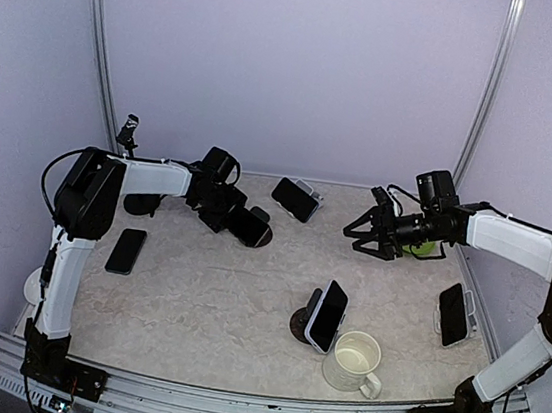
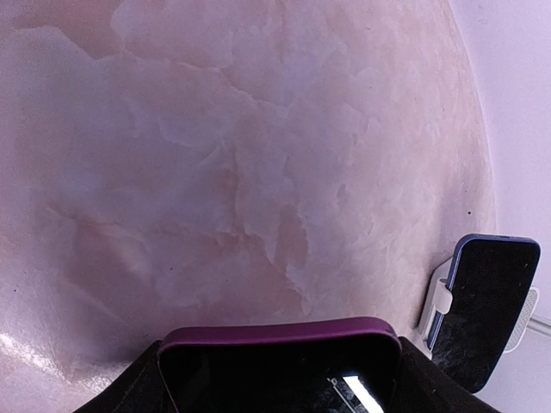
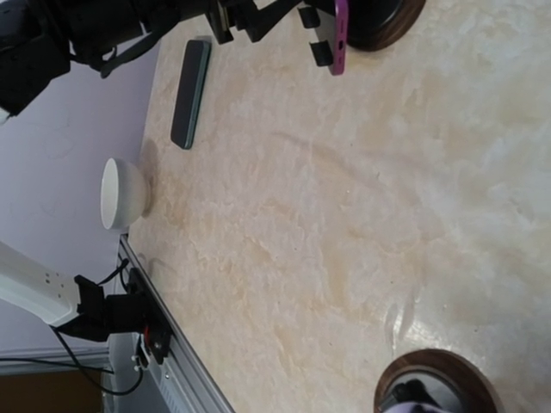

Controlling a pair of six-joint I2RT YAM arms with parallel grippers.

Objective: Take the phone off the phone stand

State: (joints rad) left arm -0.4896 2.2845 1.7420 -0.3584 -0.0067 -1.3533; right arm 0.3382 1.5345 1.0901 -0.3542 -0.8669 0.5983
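Note:
A purple-cased phone (image 2: 280,366) with a dark screen leans on a round dark phone stand (image 1: 260,238) at the back left of the table. My left gripper (image 1: 238,220) reaches in from the left, and its black fingers (image 2: 142,383) press against both long edges of the phone. The right wrist view shows the phone's purple edge (image 3: 342,34) beside the stand's brown base (image 3: 392,19). My right gripper (image 1: 373,235) hovers open over the back right of the table, holding nothing. Its own fingers do not show in the right wrist view.
Other phones lean on a white stand (image 1: 297,198) at the back, a dark stand (image 1: 326,316) in front and a white stand (image 1: 453,314) at right. A phone (image 1: 125,251) lies flat at left. A white mug (image 1: 354,362) stands near the front, a white bowl (image 3: 120,194) at the left edge.

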